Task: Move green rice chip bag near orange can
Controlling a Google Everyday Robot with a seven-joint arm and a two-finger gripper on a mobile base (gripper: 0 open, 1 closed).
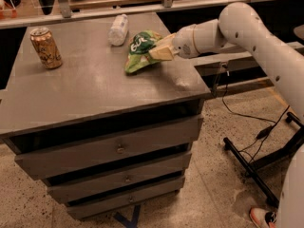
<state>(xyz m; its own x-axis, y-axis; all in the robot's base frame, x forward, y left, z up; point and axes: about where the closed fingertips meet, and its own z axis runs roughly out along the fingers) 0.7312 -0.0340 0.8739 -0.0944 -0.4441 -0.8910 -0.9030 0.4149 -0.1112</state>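
Note:
The green rice chip bag (139,50) is being lifted, crumpled, off the grey cabinet top (95,87), right of centre near the back. My gripper (159,52) reaches in from the right and is shut on the bag's right side, with its tan fingers (164,54) against the crinkled foil. The orange can (45,47) stands upright at the far left of the top, well apart from the bag.
A clear plastic bottle (118,29) lies on its side at the back, just left of the bag. The cabinet has three drawers (114,148) below. A black stand with cables (256,156) is on the floor to the right.

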